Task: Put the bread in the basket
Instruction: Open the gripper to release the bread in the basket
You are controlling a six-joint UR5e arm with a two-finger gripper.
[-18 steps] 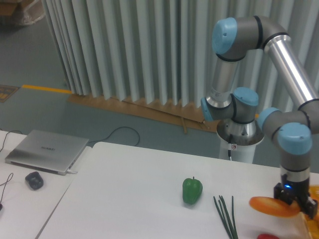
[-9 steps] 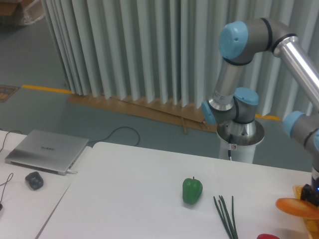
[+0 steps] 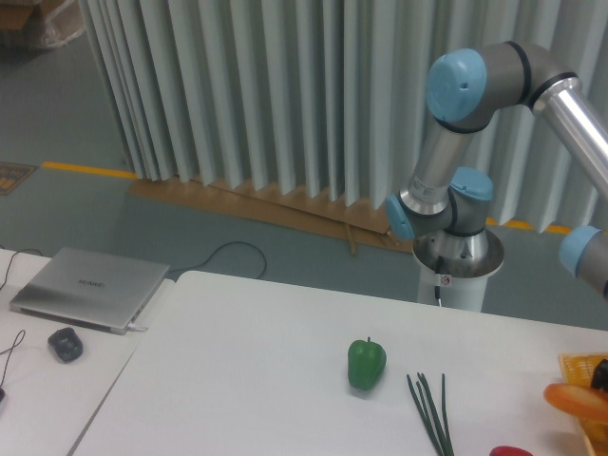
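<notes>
The bread (image 3: 576, 402), an orange-golden loaf, hangs at the far right edge of the camera view with only its left end showing. It sits just over the rim of the yellow-orange basket (image 3: 578, 364), which the frame edge mostly cuts off. Only a dark bit of my gripper (image 3: 600, 376) shows above the loaf, and it is still shut on the bread. The fingers themselves lie beyond the frame.
A green pepper (image 3: 367, 364) stands mid-table. Thin green stalks (image 3: 432, 414) lie to its right, and a red object (image 3: 513, 451) peeks in at the bottom edge. A laptop (image 3: 87, 285) and a mouse (image 3: 65, 343) sit on the left table. The arm's base (image 3: 459, 258) stands behind the table.
The gripper has carried the bread steadily to the right, from beside the stalks to over the basket rim. The wrist has mostly left the frame.
</notes>
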